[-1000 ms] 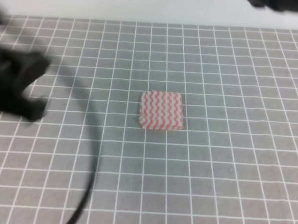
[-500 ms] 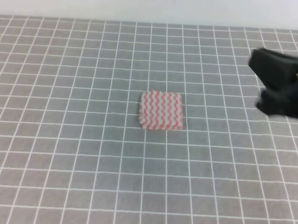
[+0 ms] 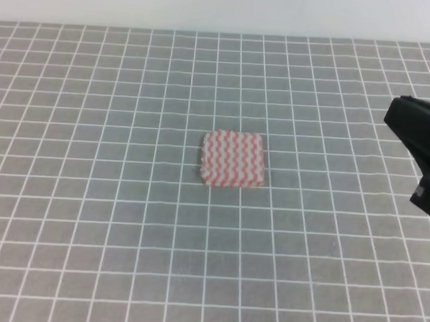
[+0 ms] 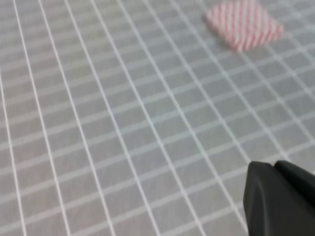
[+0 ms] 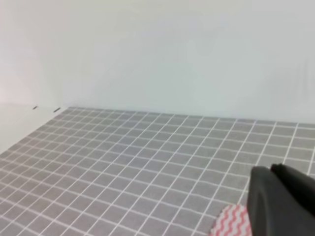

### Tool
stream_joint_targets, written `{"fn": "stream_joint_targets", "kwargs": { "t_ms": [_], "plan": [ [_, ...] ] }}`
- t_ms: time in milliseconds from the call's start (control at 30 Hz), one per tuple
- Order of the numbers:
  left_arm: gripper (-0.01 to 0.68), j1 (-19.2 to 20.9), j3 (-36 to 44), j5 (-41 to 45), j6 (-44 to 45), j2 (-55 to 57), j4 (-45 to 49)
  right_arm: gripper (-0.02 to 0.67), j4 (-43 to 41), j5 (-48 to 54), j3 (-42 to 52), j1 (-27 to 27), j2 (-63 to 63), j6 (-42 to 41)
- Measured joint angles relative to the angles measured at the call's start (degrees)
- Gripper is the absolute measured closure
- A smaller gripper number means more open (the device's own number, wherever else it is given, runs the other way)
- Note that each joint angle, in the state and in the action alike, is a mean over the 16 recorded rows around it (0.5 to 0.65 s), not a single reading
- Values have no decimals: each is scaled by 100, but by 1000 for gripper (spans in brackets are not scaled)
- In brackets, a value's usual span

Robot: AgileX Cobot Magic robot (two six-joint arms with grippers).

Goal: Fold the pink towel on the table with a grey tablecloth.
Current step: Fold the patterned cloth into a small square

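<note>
Near the centre of the exterior high frame, slightly right of the midline: the pink towel [image 3: 232,159]. Lies flat as a small, compact square with rounded corners; pink-and-white wavy stripes run across it. Spans roughly two grid cells across and three from front to back. Nothing touches it.

Under and all around it: the table with a grey tablecloth [image 3: 110,228], grey cloth ruled with thin white lines, filling the frame up to a pale wall band along the top edge.

Right edge of the same frame, at about the towel's height and just above: the right gripper [image 3: 420,161], a dark blocky shape partly cut off by the frame border, well apart from the towel with several grid cells of cloth between. Fingertips not readable; cannot tell whether it is spread or closed. It holds nothing that shows.

Left wrist view: towel [image 4: 244,24] sits blurred at the upper right; grid cloth [image 4: 108,128] fills the rest. A dark part of the left gripper [image 4: 278,199] shows in the lower right corner, far from the towel; its state cannot be told.

Right wrist view: only a pink-striped edge of the towel [image 5: 230,221] shows at the bottom, right of centre, beside the dark gripper body [image 5: 280,201] in the lower right corner. Plain white wall [image 5: 162,49] above the cloth.
</note>
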Motion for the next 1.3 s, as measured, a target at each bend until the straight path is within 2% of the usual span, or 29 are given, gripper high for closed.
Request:
{"fn": "stream_joint_targets", "kwargs": {
  "t_ms": [267, 467, 800, 1033, 1300],
  "plan": [
    [675, 0, 56, -140, -730, 19, -201, 665, -6, 206, 4, 0, -23, 2],
    [675, 0, 96, -548, -1152, 31, 204, 666, -14, 397, 4, 0, -22, 4],
    [675, 0, 99, -618, -1168, 6, 1221, 666, -23, 578, 3, 0, 34, 3],
    [675, 0, 99, -609, -1170, 6, 1357, 666, -35, 911, 7, 0, 160, 4],
    [675, 0, 99, -606, -1170, 13, 1361, 666, -277, 1927, 105, -1, 313, 6]
  ]
}}
